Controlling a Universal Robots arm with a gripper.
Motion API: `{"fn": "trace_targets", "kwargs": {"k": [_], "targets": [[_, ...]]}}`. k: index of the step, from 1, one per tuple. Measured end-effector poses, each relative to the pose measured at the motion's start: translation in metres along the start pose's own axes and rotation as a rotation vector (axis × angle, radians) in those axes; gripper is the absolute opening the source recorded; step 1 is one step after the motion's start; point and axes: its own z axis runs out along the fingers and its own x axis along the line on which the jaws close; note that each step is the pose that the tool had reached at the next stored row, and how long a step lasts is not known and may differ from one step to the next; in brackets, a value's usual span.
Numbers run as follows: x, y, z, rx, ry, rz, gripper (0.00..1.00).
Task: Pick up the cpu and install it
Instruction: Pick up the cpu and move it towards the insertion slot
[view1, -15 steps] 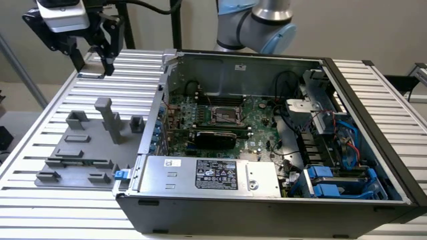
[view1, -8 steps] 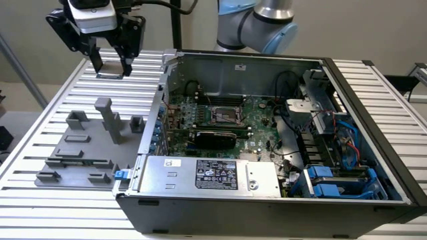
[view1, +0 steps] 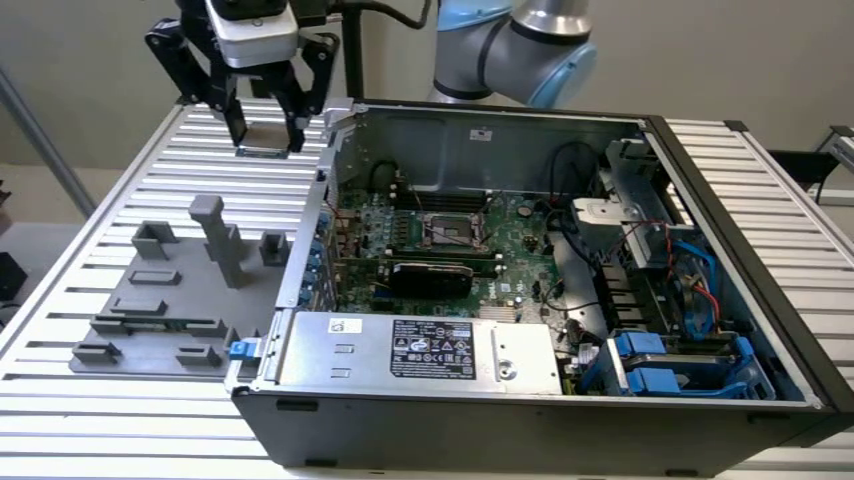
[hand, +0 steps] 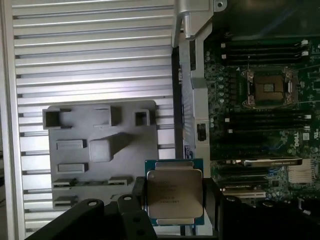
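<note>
Our fingers (hand: 138, 200) stand partly closed, clamped on two opposite edges of the cpu (hand: 174, 192), which hangs flat between them, clear of the bench (hand: 90, 50). In the exterior view the cpu sits at that view's far left, above the slatted bench and near the outside of the computer case (view1: 534, 420) wall.

We judge the step in hand to be the carry toward the socket (hand: 267, 89). Doing it well means holding the cpu level, gripping only its edges, and travelling high enough to pass the case wall without a knock. We also want the cpu square to the socket frame, and to us it looks square now.

The cpu is a small flat square with a silvery top plate, faint printing we cannot read, and a greenish rim around it.

Below it lies the grey fixture plate (hand: 100, 150) with its raised blocks. Beyond that, inside the case, the motherboard (hand: 260, 150) carries the dark socket in its metal frame, well apart from the cpu.
</note>
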Motion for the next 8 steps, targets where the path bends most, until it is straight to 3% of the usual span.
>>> {"fn": "trace_targets", "kwargs": {"k": [8], "targets": [[-0.036,0.0091,0.0007,0.0,0.0,0.0,0.55]]}}
